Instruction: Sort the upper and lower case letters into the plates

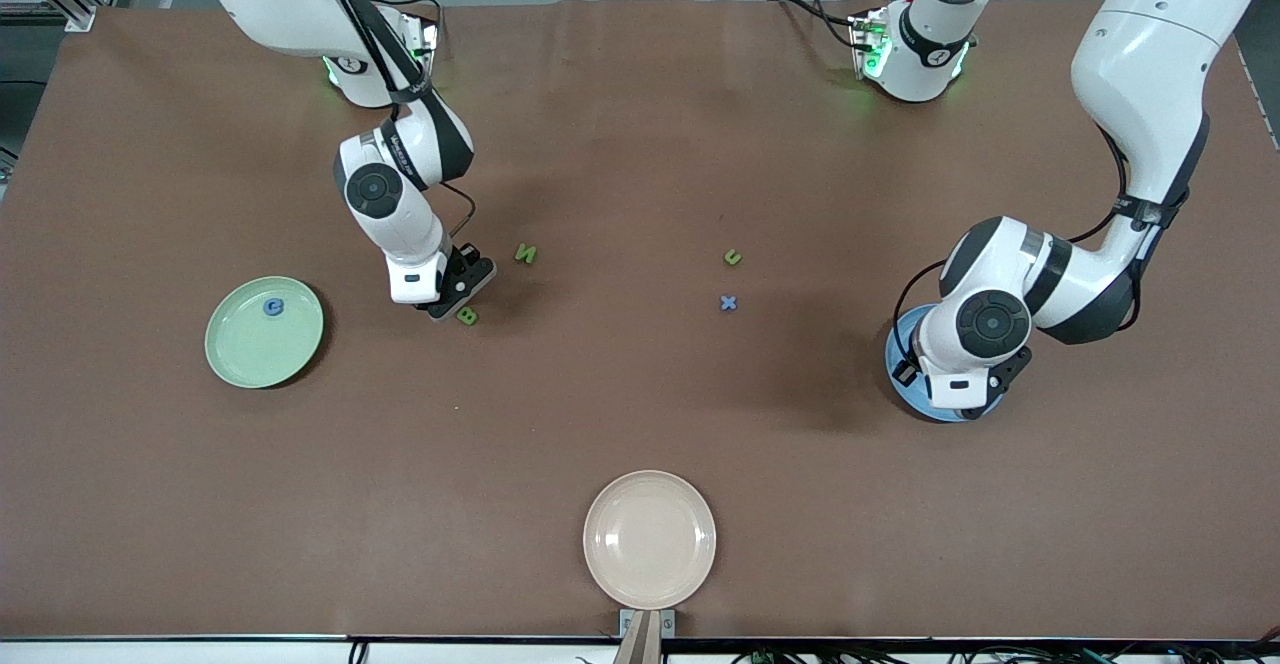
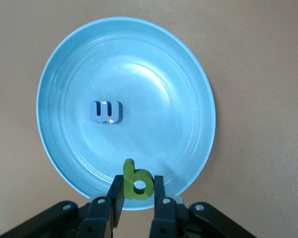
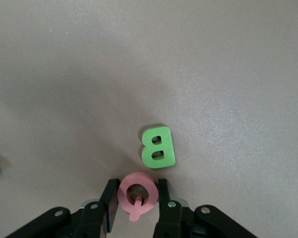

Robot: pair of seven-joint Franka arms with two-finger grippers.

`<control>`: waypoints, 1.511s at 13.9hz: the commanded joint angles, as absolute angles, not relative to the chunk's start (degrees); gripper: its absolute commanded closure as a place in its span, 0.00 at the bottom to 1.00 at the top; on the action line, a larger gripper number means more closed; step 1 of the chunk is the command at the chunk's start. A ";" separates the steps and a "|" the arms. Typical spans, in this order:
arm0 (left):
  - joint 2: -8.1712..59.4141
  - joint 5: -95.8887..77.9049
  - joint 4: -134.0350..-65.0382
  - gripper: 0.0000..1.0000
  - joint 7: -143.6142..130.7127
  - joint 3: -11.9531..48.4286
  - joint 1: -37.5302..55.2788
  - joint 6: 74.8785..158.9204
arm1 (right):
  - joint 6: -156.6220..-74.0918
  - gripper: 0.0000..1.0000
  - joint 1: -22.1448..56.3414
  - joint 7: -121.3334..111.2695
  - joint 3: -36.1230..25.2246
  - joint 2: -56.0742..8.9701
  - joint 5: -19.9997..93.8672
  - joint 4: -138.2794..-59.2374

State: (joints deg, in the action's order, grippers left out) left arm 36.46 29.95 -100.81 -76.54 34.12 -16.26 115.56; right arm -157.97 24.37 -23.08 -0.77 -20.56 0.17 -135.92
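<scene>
3 plates sit on the table (image 1: 640, 414): a green plate (image 1: 264, 332) at middle left holding 1 blue letter (image 1: 273, 307), a cream plate (image 1: 649, 539) at bottom centre, a blue plate (image 2: 125, 111) at right holding a blue "w" (image 2: 106, 111).

4 loose letters: green "B" (image 3: 158, 146), "N" (image 1: 526, 253), "u" (image 1: 733, 257), blue "x" (image 1: 729, 302).

The right gripper (image 3: 137, 198) pinches a pink "Q" (image 3: 137, 195) beside the "B". The left gripper (image 2: 137, 193) clamps a green "b" (image 2: 136, 182) over the blue plate's rim.

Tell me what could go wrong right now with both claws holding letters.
1. The left claw pinches the green b right over the blue plate's rim; released there, it might bounce onto the table.
2. The right claw grips the pink Q close beside the green B; lifting could nudge the B.
3. The Q is held only at its edges, so it may twist or slip.
</scene>
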 commanded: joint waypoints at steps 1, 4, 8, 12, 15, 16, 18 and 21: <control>37.09 34.17 -101.16 0.00 -77.16 34.45 -16.00 116.01 | -155.41 0.87 24.00 -23.20 -1.49 -19.35 0.53 -136.50; 36.91 34.54 -100.99 0.00 -77.08 34.45 -16.17 115.93 | -147.86 0.87 19.27 -23.82 -1.58 -12.59 0.44 -136.58; 37.00 30.60 -100.20 0.00 -81.01 37.16 -14.51 116.01 | -144.14 0.86 7.50 -28.18 -1.76 -9.14 0.26 -135.97; 38.58 29.28 -99.49 0.00 -89.18 37.79 -7.22 118.02 | -144.05 0.86 -2.88 -29.44 -1.76 -9.84 -0.17 -134.39; 40.59 28.91 -100.11 0.00 -99.81 37.53 -2.66 123.82 | -144.67 0.86 -7.98 -29.27 -1.67 -14.13 -0.26 -133.34; 41.13 29.53 -100.19 0.00 -101.93 37.36 -1.16 124.97 | -144.67 0.86 -8.43 -29.27 -1.76 -15.63 -0.18 -132.29; 42.27 29.88 -100.28 0.02 -104.14 37.18 0.78 127.60 | -144.84 0.85 -8.70 -29.01 -1.67 -18.36 -0.18 -130.44; 42.71 31.89 -101.86 0.09 -107.40 37.09 3.07 130.51 | -144.76 0.85 -8.53 -28.83 -1.67 -20.82 0.35 -127.98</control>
